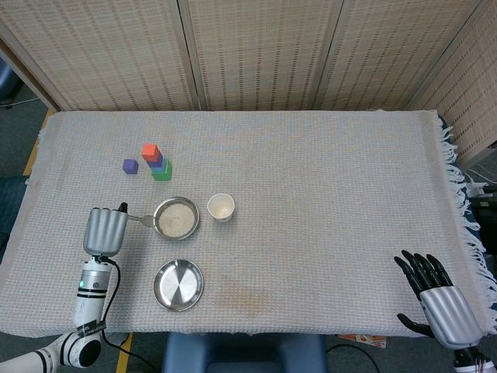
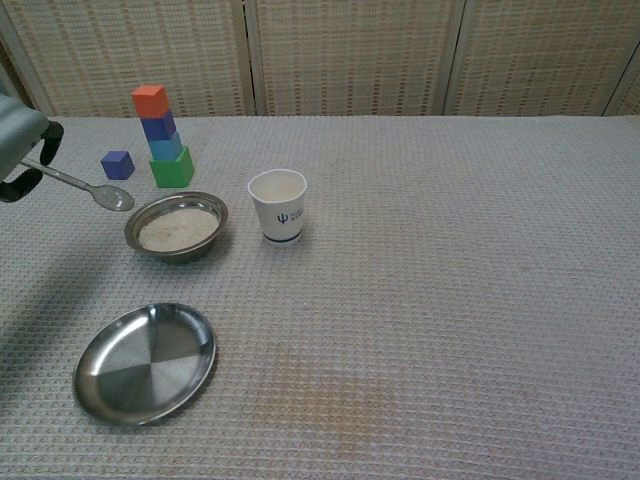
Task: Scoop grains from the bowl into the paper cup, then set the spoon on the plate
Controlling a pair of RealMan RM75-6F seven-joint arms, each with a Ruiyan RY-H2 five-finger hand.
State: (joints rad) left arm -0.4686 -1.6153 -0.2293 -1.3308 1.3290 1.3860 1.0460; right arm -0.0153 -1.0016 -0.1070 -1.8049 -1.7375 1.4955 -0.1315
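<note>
My left hand [image 1: 106, 230] [image 2: 22, 153] grips a metal spoon [image 2: 88, 187] [image 1: 141, 219] by the handle, raised above the table. The spoon's head hangs just left of the steel bowl of grains [image 1: 176, 217] [image 2: 177, 225], near its rim and tilted down toward it. A white paper cup [image 1: 221, 207] [image 2: 278, 205] stands upright just right of the bowl. The steel plate [image 1: 178, 284] [image 2: 146, 362] lies empty in front of the bowl. My right hand [image 1: 435, 295] is open near the table's front right corner, holding nothing.
A stack of coloured blocks [image 1: 156, 162] [image 2: 161, 136] stands behind the bowl, with a single purple cube [image 1: 130, 165] [image 2: 117, 164] to its left. A fringed cloth [image 1: 326, 202] covers the table. Wicker screens [image 1: 256, 47] close the back.
</note>
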